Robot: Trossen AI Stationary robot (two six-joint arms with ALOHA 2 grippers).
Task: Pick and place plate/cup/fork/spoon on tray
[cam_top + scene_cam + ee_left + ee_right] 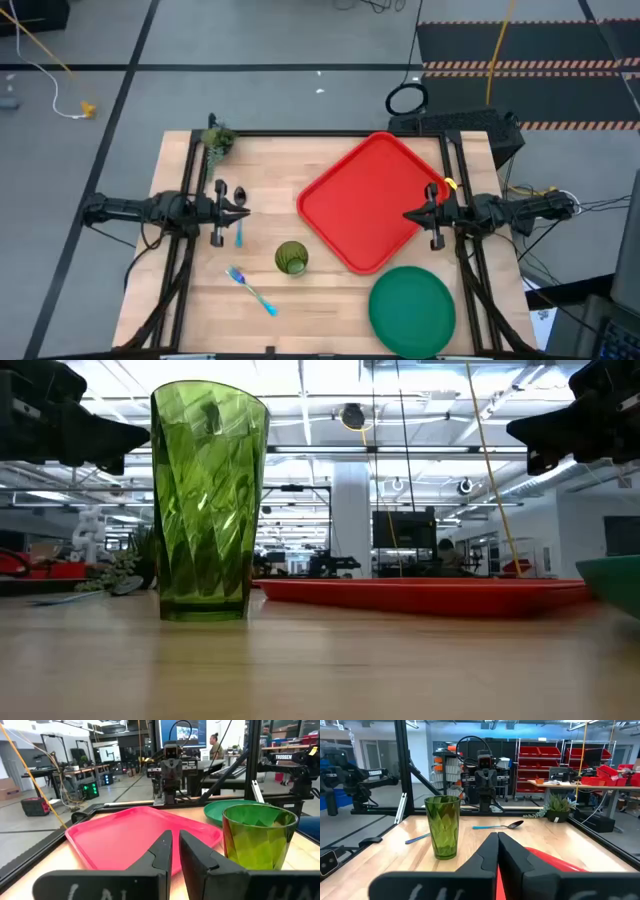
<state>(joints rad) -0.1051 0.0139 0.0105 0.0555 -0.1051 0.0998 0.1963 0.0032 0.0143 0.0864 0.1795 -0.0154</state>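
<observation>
The red tray (370,200) lies at the table's far right, turned corner-on. The dark-green plate (412,308) lies flat near the front right edge. The green cup (291,258) stands upright mid-table; it also shows in the low view (208,500). The fork (252,290) lies flat, front left of the cup. The spoon (240,198) lies flat under my left gripper (247,210), which hovers above the table, shut but for a narrow gap (175,837). My right gripper (405,215) hovers shut over the tray's right part (497,836).
A small potted plant (217,140) stands at the table's far left corner. Black frame rails run along the table's left and right sides. Bare wood lies between the cup and the tray and along the front edge.
</observation>
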